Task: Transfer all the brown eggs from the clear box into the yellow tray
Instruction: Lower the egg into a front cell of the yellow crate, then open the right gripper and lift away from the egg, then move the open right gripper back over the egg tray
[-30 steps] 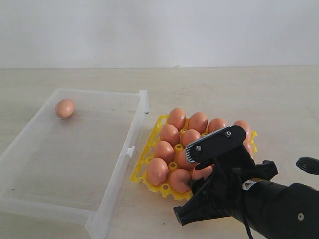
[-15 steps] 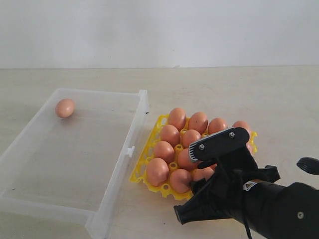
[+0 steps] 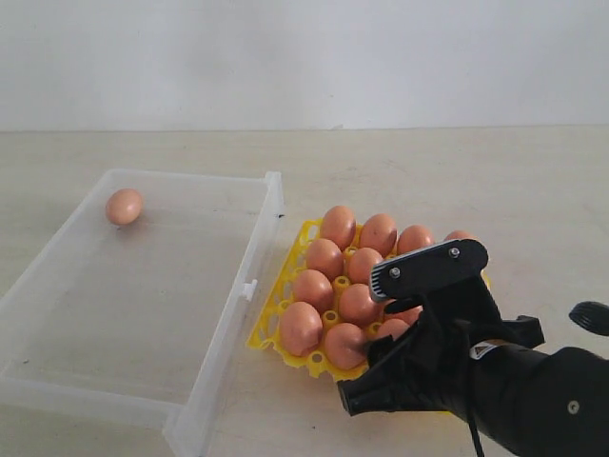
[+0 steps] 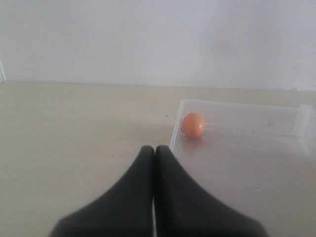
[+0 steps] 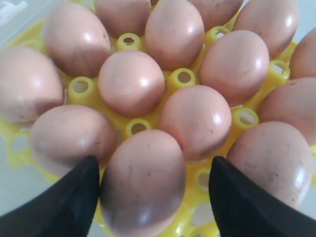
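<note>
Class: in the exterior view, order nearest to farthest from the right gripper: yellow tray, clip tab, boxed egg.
1. yellow tray, beneath the right gripper.
2. clip tab, on the clear box wall.
3. boxed egg, far left corner.

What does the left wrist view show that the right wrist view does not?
Only the left wrist view: the shut left gripper and one brown egg alone in the clear box. Only the right wrist view: the yellow tray holding many brown eggs, the open right gripper straddling one of them. Both: dark gripper fingers and brown eggs.
</note>
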`<control>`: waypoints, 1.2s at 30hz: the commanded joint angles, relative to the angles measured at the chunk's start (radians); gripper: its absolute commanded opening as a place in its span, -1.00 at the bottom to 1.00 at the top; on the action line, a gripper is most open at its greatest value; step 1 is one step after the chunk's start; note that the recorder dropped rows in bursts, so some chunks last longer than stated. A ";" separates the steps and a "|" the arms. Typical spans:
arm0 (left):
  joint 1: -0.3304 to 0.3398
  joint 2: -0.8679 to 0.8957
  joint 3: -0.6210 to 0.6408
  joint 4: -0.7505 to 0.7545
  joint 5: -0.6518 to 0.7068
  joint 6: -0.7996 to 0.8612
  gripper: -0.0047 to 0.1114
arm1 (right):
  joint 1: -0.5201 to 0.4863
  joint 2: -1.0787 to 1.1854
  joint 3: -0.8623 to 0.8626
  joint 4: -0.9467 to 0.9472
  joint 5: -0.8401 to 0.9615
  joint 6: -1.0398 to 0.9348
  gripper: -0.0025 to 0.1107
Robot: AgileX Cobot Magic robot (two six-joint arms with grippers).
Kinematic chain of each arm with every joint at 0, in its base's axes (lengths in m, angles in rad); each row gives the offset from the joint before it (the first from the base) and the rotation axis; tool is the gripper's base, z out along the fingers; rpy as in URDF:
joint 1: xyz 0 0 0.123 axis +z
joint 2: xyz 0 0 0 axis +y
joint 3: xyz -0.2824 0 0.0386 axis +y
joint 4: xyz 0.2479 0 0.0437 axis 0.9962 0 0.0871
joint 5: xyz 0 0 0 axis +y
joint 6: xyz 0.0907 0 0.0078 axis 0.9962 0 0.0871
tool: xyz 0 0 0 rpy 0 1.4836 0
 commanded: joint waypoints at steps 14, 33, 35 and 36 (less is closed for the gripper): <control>0.001 0.003 -0.004 -0.005 0.000 0.001 -0.99 | -0.003 -0.196 0.005 0.014 -0.010 -0.003 0.14; 0.001 0.003 -0.004 -0.005 0.000 0.001 -0.99 | -0.003 -0.261 -0.290 -0.003 0.242 -0.222 0.08; 0.001 0.003 -0.004 -0.005 0.000 0.001 -0.99 | -0.003 -0.197 -0.393 -0.060 0.340 -0.231 -0.06; 0.001 0.003 -0.004 -0.005 0.000 0.001 -0.99 | -0.003 -0.125 -0.472 -0.096 0.394 -0.217 -0.06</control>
